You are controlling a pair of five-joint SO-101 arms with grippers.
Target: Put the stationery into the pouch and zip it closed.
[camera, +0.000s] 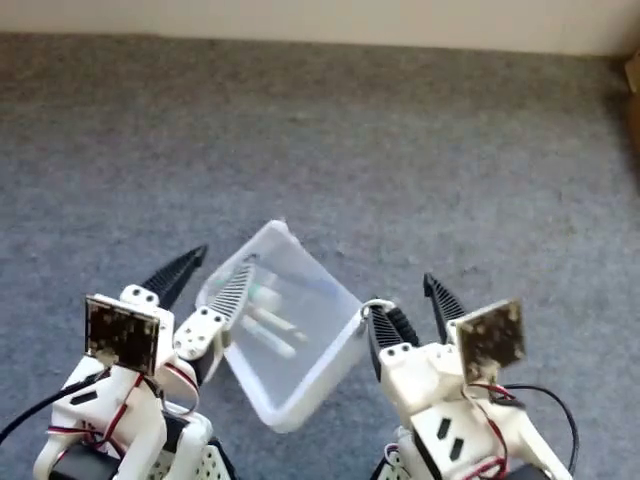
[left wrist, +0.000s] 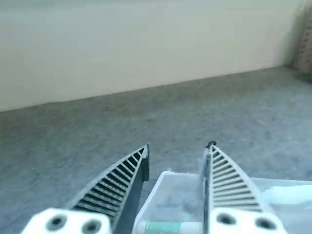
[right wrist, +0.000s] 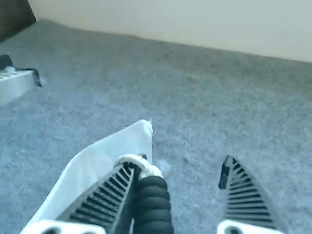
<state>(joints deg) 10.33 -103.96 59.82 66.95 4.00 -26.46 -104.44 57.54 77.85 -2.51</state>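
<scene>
A translucent white pouch [camera: 300, 350] lies on the grey carpet between my two arms, with several pens [camera: 268, 320] showing through it. My left gripper [camera: 208, 275] is open and straddles the pouch's left edge [left wrist: 170, 192], one finger over the pouch and one outside it. A green-labelled item [left wrist: 168, 227] shows inside, just below those fingers. My right gripper [camera: 408, 308] is open at the pouch's right corner [right wrist: 105, 156]. A white ring [right wrist: 139, 163] with a black ribbed tab [right wrist: 152, 204] rests against its inner finger; the tab is between its open fingers.
Grey carpet [camera: 400, 150] runs back to a pale wall [left wrist: 146, 44]. A white object [right wrist: 14, 83] lies off to one side in the right wrist view. A brown edge of furniture [camera: 632, 90] stands at the far right.
</scene>
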